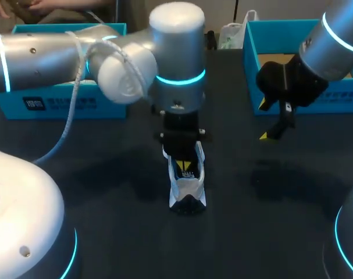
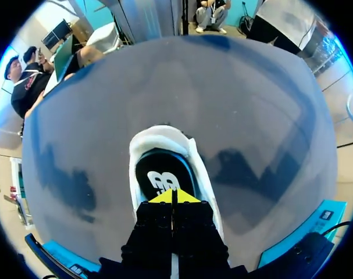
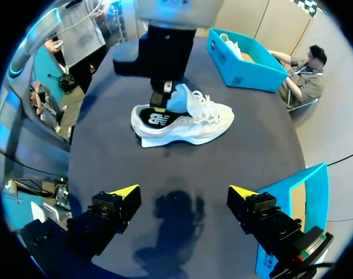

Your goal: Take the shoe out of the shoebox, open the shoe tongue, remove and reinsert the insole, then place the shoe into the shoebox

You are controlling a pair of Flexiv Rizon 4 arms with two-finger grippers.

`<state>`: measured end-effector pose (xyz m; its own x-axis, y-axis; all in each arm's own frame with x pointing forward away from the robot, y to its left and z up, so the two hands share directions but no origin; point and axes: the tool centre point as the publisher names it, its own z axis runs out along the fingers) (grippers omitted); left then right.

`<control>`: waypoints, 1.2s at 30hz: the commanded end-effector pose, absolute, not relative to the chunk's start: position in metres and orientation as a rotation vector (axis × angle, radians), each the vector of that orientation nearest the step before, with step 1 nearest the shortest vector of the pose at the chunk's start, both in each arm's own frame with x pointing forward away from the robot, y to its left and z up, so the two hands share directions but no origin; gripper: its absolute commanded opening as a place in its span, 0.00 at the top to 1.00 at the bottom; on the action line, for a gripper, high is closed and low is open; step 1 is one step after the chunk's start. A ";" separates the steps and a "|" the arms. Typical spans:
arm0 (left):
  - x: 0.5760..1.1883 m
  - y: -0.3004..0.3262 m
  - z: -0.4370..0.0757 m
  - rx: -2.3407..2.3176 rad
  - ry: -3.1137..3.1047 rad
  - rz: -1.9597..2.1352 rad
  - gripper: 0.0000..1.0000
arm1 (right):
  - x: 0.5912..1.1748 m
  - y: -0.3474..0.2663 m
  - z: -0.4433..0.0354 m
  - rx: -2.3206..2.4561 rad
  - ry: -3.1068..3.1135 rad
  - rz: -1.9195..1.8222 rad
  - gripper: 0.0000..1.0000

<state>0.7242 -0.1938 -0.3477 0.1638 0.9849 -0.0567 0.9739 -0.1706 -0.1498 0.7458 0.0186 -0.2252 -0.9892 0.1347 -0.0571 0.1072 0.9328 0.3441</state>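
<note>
A white lace-up shoe [image 1: 188,187] stands upright on the dark table at the middle, heel toward the robot. Its black insole [image 2: 161,174] lies inside at the heel and also shows in the right wrist view [image 3: 154,118]. My left gripper [image 2: 173,196] points straight down into the shoe's opening [image 1: 185,163], its yellow tips pressed together just over the insole; nothing is seen pinched between them. The pale tongue [image 3: 179,99] stands up beside that gripper [image 3: 159,100]. My right gripper [image 3: 183,192] hangs open and empty above the table [image 1: 274,132], well to the right of the shoe [image 3: 193,125].
Two blue shoeboxes stand at the back of the table, one at the left [image 1: 60,102] and one at the right [image 1: 307,64]. In the right wrist view, the left box [image 3: 246,58] lies beyond the shoe, and a blue box wall [image 3: 298,197] is close beside the right gripper.
</note>
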 end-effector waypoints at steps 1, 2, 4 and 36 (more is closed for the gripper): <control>0.720 -0.201 -0.362 -2.336 -1.979 0.194 1.00 | 0.746 0.019 -0.226 0.190 3.009 0.526 0.00; 0.720 -0.201 -0.364 -2.334 -1.996 0.189 1.00 | 0.746 0.019 -0.226 0.190 3.009 0.526 0.00; 0.718 -0.202 -0.372 -2.342 -2.020 0.156 1.00 | 0.746 0.019 -0.226 0.190 3.009 0.526 0.00; 0.693 -0.208 -0.397 -2.247 -2.016 0.264 1.00 | 0.746 0.019 -0.226 0.190 3.009 0.526 0.00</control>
<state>0.6905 -0.1990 -0.3845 0.1017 0.9926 -0.0662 0.9744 -0.1128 -0.1946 0.7457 0.0184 -0.2254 -0.9892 0.1346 -0.0575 0.1068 0.9325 0.3450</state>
